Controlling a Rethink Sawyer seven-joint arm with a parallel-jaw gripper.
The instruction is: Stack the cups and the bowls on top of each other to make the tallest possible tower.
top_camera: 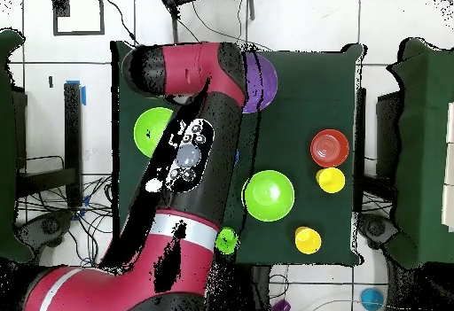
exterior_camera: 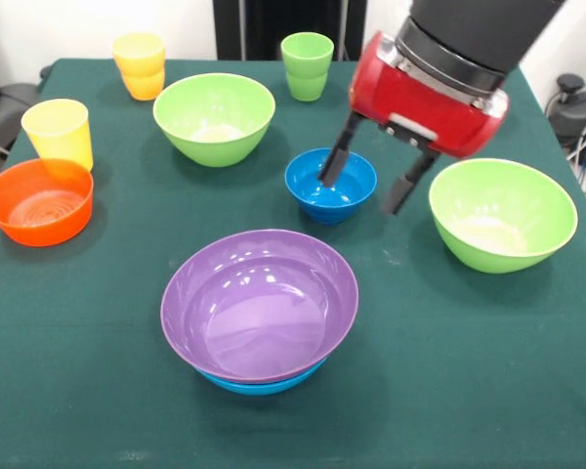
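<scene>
Front view: six bowls [exterior_camera: 214, 117], three cups [exterior_camera: 307, 64]; claw [exterior_camera: 369, 181] open, empty.

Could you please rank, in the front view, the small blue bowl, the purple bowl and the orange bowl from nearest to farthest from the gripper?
From the gripper:
1. Small blue bowl, one finger well above it.
2. Purple bowl, nearer the camera.
3. Orange bowl, at the picture's left edge.
</scene>
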